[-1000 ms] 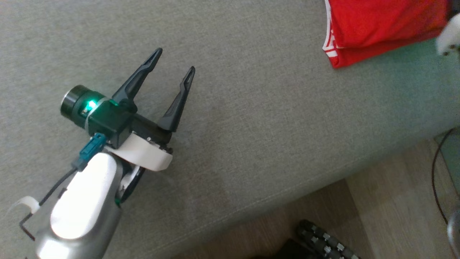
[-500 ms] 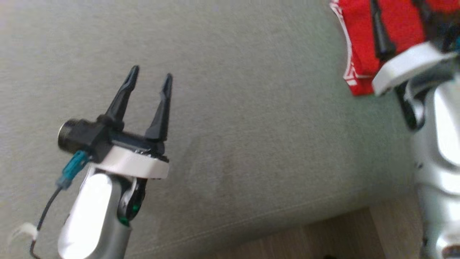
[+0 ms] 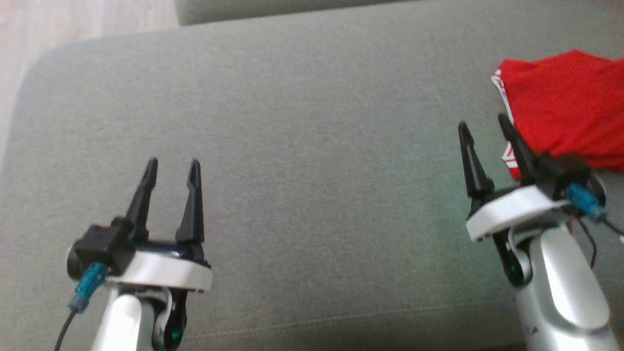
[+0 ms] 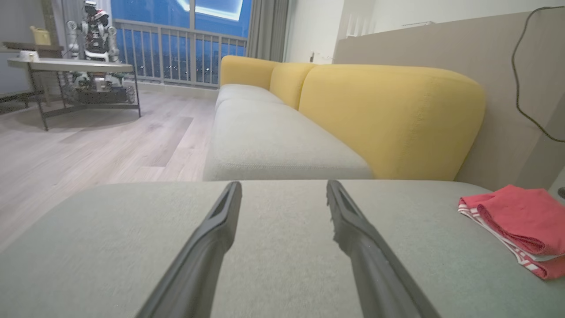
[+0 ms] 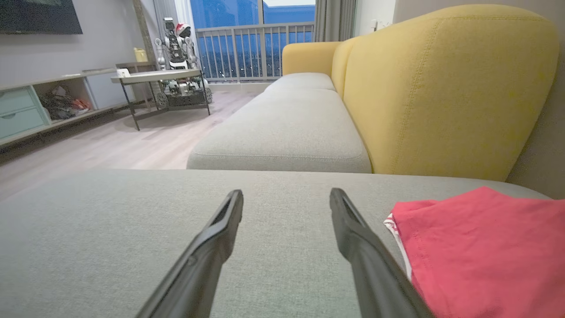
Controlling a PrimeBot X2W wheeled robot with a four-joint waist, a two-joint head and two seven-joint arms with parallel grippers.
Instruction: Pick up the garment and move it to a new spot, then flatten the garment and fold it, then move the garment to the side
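Here the head view takes in both arms from above. The left gripper (image 3: 173,162) is well to the left of the right gripper (image 3: 482,122), both over the grey seat (image 3: 312,122). The red garment (image 3: 565,107) lies folded just right of the right gripper, its white-striped edge behind that gripper's right finger. Whether finger and cloth touch I cannot tell.

The wrist views look along the fingers instead. They add a yellow backrest (image 5: 441,88) ahead and to the right, and a table (image 5: 154,76) ahead and to the left on wood floor (image 4: 88,145). From the left wrist, the garment sits far off to the right.

A second ago the head camera looked elsewhere: the left gripper was angled up to the right, and the garment was at the picture's top right corner. The whole picture has shifted since, so the camera moved. The left fingers now point straight up the frame.

Both grippers have their jaws spread wide and hold nothing. The left forearm rises nearly upright from the bottom edge, and the right leans slightly left.
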